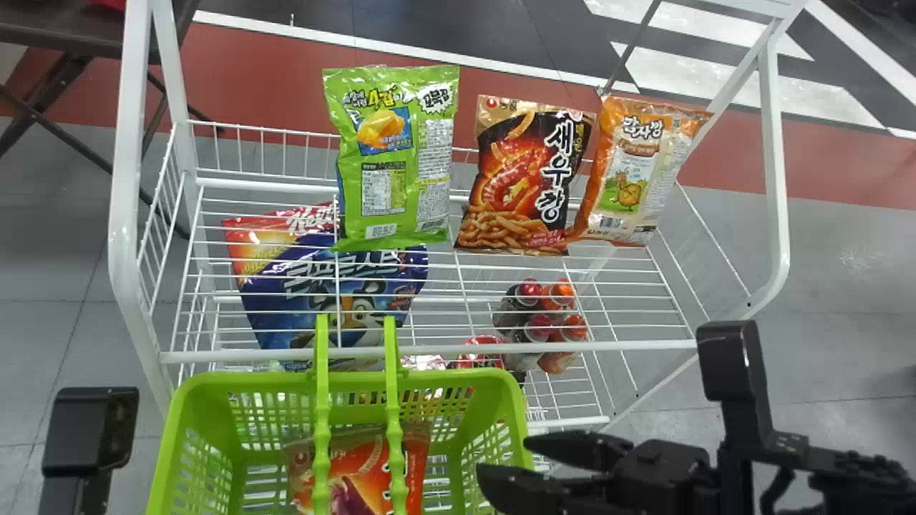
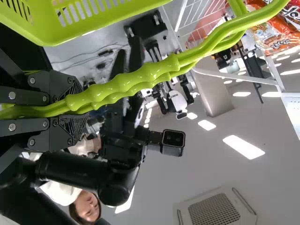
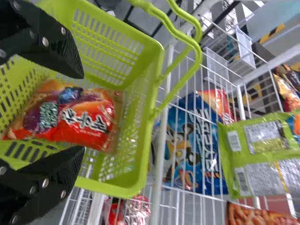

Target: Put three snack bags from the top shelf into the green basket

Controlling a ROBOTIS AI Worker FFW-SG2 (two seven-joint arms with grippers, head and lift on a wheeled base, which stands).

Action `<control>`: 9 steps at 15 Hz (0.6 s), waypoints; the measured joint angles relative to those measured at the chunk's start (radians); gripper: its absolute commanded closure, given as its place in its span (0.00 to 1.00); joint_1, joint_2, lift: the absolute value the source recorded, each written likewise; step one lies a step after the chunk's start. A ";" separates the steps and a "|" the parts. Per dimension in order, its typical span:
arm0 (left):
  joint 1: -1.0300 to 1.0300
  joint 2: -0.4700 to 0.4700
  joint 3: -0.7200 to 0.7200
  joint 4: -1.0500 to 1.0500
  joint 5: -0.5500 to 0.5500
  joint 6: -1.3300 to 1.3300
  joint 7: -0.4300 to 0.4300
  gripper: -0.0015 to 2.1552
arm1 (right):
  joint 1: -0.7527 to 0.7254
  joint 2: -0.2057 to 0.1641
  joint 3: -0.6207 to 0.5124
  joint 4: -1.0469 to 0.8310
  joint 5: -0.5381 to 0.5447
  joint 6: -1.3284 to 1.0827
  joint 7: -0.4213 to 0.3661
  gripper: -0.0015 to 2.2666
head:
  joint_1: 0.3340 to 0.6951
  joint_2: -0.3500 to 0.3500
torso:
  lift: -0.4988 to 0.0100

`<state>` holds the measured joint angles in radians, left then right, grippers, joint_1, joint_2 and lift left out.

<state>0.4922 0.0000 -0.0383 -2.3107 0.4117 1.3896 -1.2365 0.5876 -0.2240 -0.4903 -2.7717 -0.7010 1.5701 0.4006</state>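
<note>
Left wrist view, left gripper [image 2: 80, 107], jaws closed on basket handles [image 2: 124, 84], right gripper [image 1: 503, 453], jaws well parted

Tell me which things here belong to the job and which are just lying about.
Job:
- green basket
- red snack bag inside
- left hand
- right hand
- top shelf, bearing green bag, black-and-red bag, orange-and-white bag

Lying about, lower shelf:
- blue penguin bag
- capped bottles

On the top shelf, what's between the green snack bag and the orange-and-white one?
The head view shows a black-and-red snack bag between the green bag and the orange-and-white bag.
</note>
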 measured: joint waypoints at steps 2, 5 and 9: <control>0.011 0.000 -0.003 -0.003 0.002 0.000 0.003 0.65 | -0.077 0.003 0.120 0.082 0.136 -0.041 0.048 0.03 | 1.00 0.00 | 0.89; 0.020 0.000 -0.020 -0.015 -0.008 0.003 0.018 0.65 | -0.201 0.029 0.290 0.263 0.293 -0.421 0.059 0.06 | 1.00 0.00 | 0.89; 0.006 0.000 -0.053 -0.025 -0.025 0.032 0.043 0.65 | -0.313 0.074 0.403 0.470 0.396 -0.873 -0.002 0.06 | 1.00 0.00 | 0.89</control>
<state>0.4979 0.0000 -0.0914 -2.3360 0.3864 1.4217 -1.1935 0.2748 -0.1504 -0.0877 -2.3021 -0.3051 0.6974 0.3987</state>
